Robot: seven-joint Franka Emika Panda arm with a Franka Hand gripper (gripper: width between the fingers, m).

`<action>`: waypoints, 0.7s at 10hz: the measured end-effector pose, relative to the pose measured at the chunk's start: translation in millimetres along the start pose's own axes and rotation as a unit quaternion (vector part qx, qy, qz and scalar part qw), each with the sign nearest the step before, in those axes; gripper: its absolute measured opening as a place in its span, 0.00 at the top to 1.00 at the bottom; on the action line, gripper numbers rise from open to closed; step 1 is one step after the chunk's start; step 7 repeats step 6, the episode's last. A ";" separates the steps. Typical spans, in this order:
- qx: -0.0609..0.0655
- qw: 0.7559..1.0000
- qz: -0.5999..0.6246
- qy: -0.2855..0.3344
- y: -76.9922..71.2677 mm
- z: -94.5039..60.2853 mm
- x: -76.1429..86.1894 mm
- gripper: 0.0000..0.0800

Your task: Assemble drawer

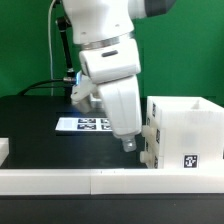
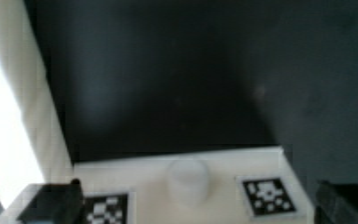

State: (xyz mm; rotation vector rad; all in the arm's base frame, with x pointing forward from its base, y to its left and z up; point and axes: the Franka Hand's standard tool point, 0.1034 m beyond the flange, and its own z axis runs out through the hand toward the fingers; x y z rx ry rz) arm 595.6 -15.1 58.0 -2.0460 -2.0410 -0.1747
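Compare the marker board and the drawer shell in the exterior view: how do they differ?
The marker board lies flat on the black table; the shell stands tall as a hollow box. The board carries several tags close together; the shell shows single tags on its walls. The board is behind the gripper, the shell beside it. Both are white.

Exterior view. I see arm reaching down mid-frame, gripper [image 1: 128, 143] low over black table [image 1: 35, 125], just beside shell [image 1: 187, 135] on its exterior-view-left side. Fingertips partly hidden against shell edge; I can't tell jaw state. Shell upright, open top, tags on near face and side. Marker board [image 1: 82, 125] flat behind arm, partly covered by it. White border rail [image 1: 70, 181] along front. Small white piece [image 1: 4, 150] at exterior view's left edge.
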 end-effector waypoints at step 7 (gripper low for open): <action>-0.005 1.000 0.009 -0.002 -5.5 -3.9 -16.6 0.19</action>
